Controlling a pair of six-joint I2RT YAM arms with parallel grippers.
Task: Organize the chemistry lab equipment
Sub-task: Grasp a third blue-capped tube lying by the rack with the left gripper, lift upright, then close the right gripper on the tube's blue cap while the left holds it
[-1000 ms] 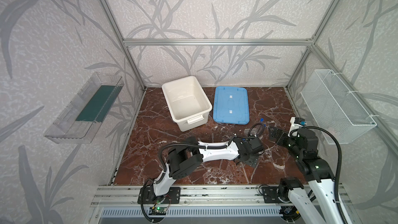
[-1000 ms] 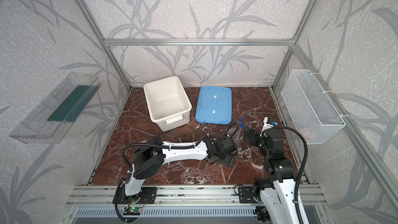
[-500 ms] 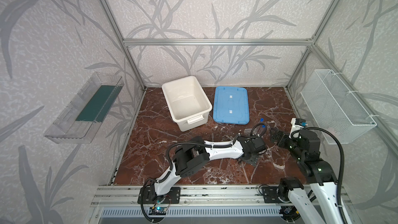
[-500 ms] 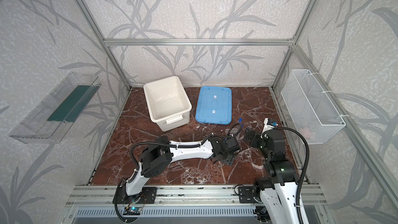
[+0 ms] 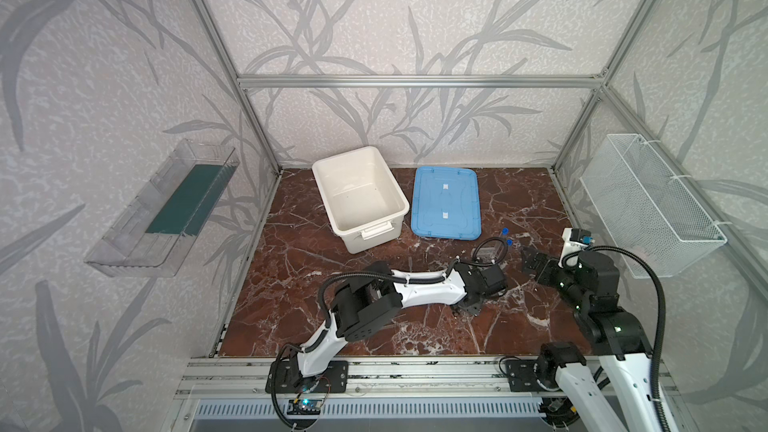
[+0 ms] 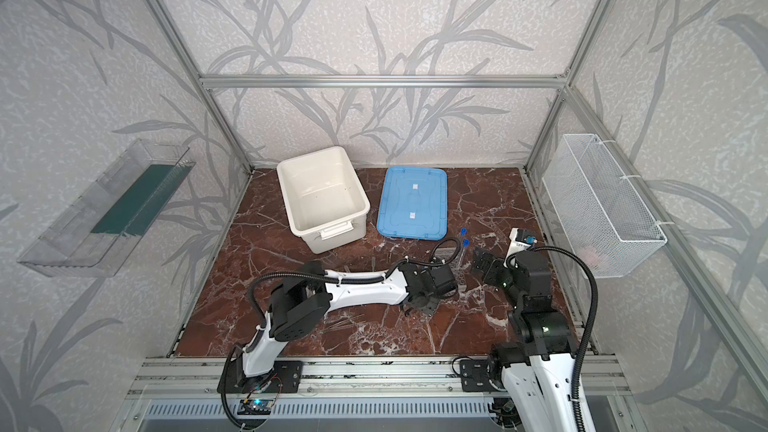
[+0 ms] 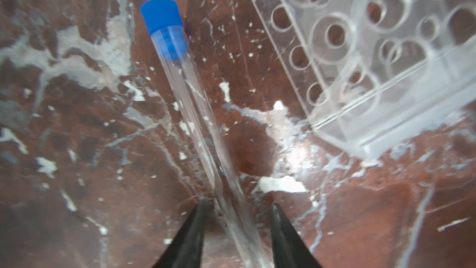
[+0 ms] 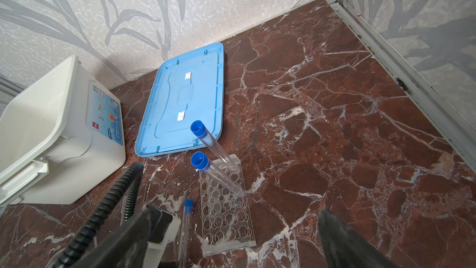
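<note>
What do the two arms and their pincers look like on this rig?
The left arm and right arm: white shells, black blocky joints, a black ribbed hose looping along each. The left pincer and right pincer have dark tapered fingers. Green lights show on the right arm.

Your left arm: white shell links, black joint housings, a black corrugated cable looped along it, and a flat black base plate. Your right arm: same white-and-black build, with a longer corrugated hose, small green lights on the joints, and a white wrist module with a blue plug. Left gripper and right gripper: black, tapering fingers.
</note>
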